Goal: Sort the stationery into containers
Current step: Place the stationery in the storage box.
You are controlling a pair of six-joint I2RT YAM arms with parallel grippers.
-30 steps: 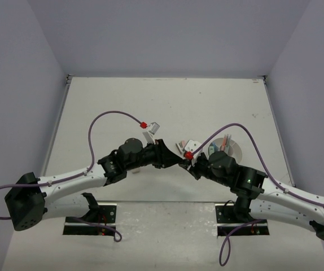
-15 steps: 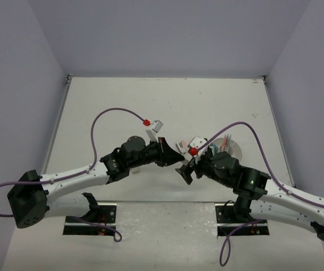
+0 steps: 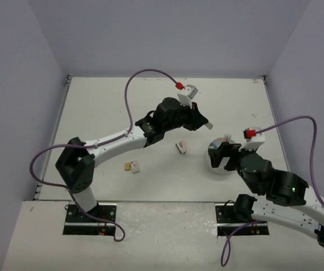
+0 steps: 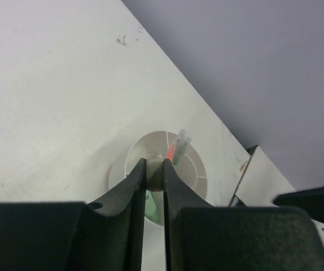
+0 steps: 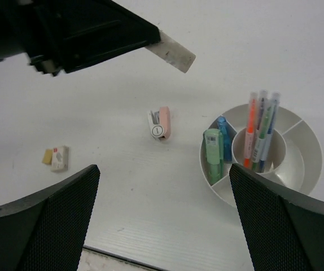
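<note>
Clenched on one end of a pale bar (image 5: 171,51): the left gripper (image 3: 202,122), with the rest of the bar jutting past the fingertips toward the desk's right edge. Both held aloft, clear of the desk (image 3: 111,107), over the stretch between desk centre and the organizer (image 5: 314,169), at the end of the left arm (image 3: 117,141) reaching in from the near-left. From the left wrist, only a narrow slit between the two dark fingers (image 4: 129,189), pale material wedged in it, organizer straight beyond. Released and spread wide: the right gripper (image 5: 163,169), hanging above the organizer and hiding most of it from overhead. Organizer round and white, split by inner walls into a centre well and outer compartments, standing near the right edge, closer to the near edge than the far one. Upright in the centre well: thin pens (image 5: 261,127), one orange, the others grey and greenish. In an outer compartment on the side toward desk centre: a green highlighter (image 5: 213,148) and, just beside it, a blue piece (image 5: 224,135). Loose on the desk: a pink piece (image 5: 163,122) with a white round face, lying flat about mid-desk, well apart from the organizer. Toward the near edge, left of centre: a tiny tan block (image 5: 48,157) right against a small white block (image 5: 60,158), both flat. Exact kind of the pink piece hard to tell.
</note>
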